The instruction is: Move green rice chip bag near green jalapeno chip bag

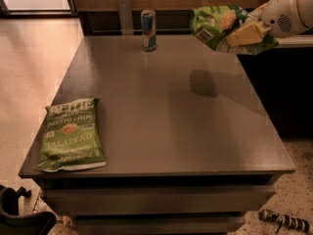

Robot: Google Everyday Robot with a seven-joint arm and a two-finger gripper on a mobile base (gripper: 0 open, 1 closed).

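Observation:
The green rice chip bag (215,24) is a small glossy bright-green bag with orange chip pictures. It hangs in the air above the table's far right part, held by my gripper (244,33), whose pale fingers are shut on its right side. My white arm comes in from the upper right. The bag's shadow falls on the table below it. The green jalapeno chip bag (70,134) is a larger olive-green bag with white lettering. It lies flat at the table's near left corner, far from the gripper.
A blue and silver can (148,30) stands upright at the far edge of the grey table (171,111). A grey upright stand (125,16) is just left of it. A dark counter runs along the right side.

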